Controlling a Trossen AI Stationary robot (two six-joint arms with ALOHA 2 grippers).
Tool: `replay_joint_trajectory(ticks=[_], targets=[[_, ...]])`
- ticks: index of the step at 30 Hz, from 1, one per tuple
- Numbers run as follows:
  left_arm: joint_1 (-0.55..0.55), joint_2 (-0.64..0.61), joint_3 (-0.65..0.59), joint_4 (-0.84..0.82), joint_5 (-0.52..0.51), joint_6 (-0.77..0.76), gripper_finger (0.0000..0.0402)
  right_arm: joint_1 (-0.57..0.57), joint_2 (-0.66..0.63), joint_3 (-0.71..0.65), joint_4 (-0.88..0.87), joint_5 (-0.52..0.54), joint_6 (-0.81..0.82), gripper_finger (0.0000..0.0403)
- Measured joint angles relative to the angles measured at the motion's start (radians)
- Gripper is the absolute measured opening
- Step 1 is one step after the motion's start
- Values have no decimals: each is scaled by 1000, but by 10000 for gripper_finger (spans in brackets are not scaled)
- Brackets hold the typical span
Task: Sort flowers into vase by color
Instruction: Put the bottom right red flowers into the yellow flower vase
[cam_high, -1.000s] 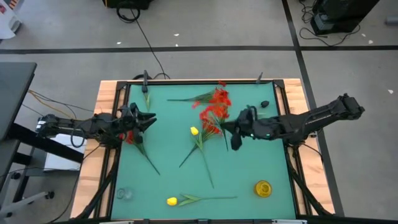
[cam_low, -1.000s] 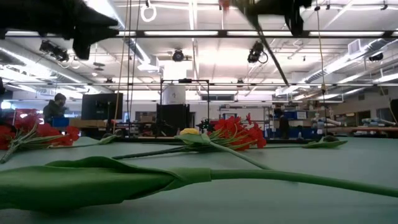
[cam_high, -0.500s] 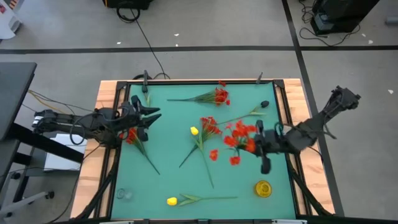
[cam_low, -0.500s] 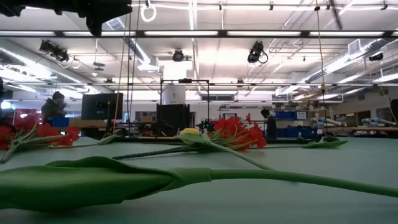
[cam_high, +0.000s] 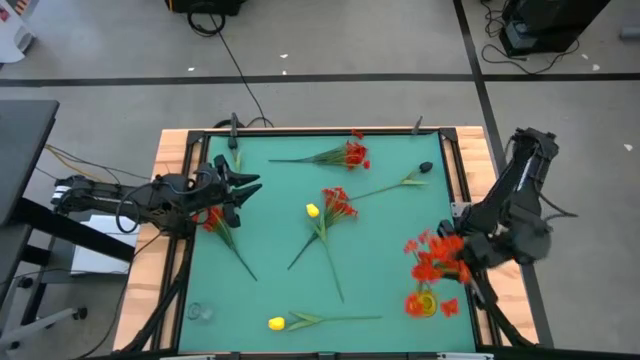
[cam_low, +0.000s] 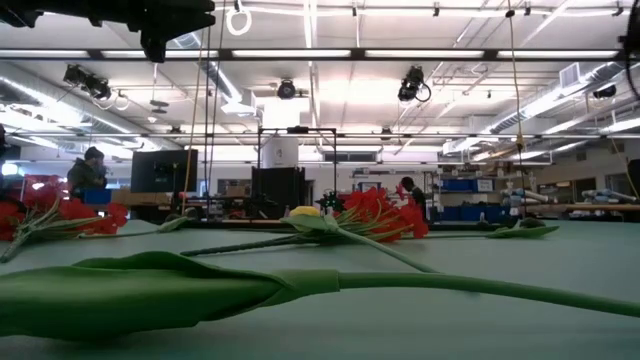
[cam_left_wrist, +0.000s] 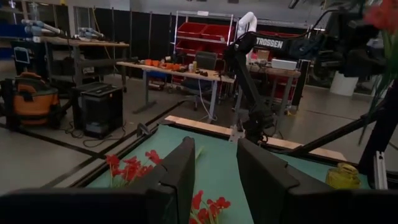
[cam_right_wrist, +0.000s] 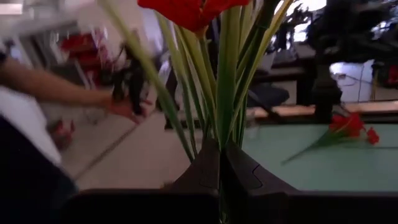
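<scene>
My right tool (cam_right_wrist: 219, 163) is pinching a red flower (cam_high: 432, 258) by the stalks, right over the yellow vase (cam_high: 423, 303) at the bench's (cam_high: 380, 240) near right corner; next I'd lower the stalks into its mouth, then release. Left tool (cam_left_wrist: 214, 180) hangs spread over the left edge; a loose red flower lies well below it.

Green table (cam_high: 390, 300), red flowers (cam_high: 338, 203), yellow flowers (cam_high: 278, 323), yellow vase (cam_high: 423, 302), possibly clear glass (cam_high: 200, 312)
</scene>
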Motion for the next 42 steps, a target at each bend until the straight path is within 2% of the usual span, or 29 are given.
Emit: replay_joint_trajectory(ticks=[6, 10, 19, 24, 28, 33, 42], targets=[[0, 0, 0, -1, 0, 0, 126, 174, 38, 0, -79, 163, 48, 7], [0, 0, 0, 0, 0, 0, 126, 242, 57, 0, -94, 221, 43, 7], [0, 0, 0, -1, 0, 0, 126, 307, 132, 0, -163, 422, 110, 7], [0, 0, -1, 0, 0, -1, 126, 312, 186, 0, -166, 529, 205, 7], [0, 0, -1, -1, 0, -1, 126, 312, 235, 0, -133, 561, 269, 7], [0, 0, -1, -1, 0, -1, 126, 312, 306, 0, -27, 569, 247, 7], [0, 0, -1, 0, 0, -1, 126, 312, 371, 0, -31, 609, 258, 7]])
